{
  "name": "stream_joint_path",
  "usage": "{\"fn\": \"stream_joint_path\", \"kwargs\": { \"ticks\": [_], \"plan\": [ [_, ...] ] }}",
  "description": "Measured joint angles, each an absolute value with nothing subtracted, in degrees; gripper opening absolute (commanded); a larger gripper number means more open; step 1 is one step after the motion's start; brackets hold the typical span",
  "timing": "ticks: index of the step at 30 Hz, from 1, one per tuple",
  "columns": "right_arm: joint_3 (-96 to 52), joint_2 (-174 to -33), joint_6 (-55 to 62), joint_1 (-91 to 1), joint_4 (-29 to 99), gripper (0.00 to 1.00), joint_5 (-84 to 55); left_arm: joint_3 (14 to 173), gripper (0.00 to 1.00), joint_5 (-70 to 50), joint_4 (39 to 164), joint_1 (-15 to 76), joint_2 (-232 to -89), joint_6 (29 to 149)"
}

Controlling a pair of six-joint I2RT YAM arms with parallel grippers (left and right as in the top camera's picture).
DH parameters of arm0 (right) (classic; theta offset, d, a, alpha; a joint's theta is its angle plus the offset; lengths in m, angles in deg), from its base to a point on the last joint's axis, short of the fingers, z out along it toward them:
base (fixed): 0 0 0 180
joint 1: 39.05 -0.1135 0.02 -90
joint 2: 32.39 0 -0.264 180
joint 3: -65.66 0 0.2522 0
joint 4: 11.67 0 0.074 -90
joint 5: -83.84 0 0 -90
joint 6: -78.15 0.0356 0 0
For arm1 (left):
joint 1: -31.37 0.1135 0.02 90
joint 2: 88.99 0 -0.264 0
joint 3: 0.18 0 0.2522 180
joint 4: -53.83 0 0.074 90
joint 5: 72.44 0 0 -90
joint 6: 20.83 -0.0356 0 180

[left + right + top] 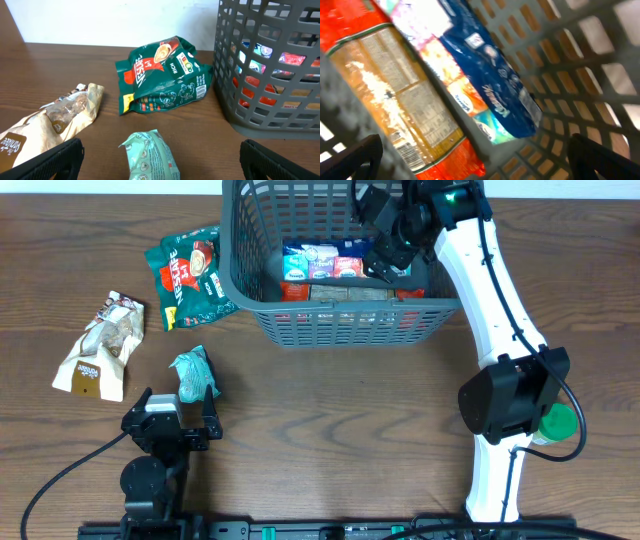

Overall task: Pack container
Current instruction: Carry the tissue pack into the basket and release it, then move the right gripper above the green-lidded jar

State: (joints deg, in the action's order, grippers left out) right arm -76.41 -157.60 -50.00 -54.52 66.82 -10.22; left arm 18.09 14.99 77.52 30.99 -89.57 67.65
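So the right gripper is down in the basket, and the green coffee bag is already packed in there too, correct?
Not quite. The green coffee bag is not packed: the overhead view shows it lying on the table, outside the container, beside its left wall. The right gripper is down in the container, as you say.

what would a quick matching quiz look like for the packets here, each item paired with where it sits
1 green bag
2 tan bag
3 teal packet
4 blue pack

a inside the container
b far left of the table
c just ahead of the left fingers
d beside the container's left wall

Pairs: 1-d, 2-b, 3-c, 4-a
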Motion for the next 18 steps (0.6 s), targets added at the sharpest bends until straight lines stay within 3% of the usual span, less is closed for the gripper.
{"fn": "stream_joint_path", "kwargs": {
  "ticks": [8,18],
  "plan": [
    [-82.9,-154.2,-28.3,-54.2,68.7,0.99,11.5,18.1,0.98,15.0,77.5,31.0,-89.6,67.6],
    [-90.1,-131.4,3.7,-44.2,80.2,0.99,21.7,18.1,0.98,15.0,77.5,31.0,-89.6,67.6]
  ]
}}
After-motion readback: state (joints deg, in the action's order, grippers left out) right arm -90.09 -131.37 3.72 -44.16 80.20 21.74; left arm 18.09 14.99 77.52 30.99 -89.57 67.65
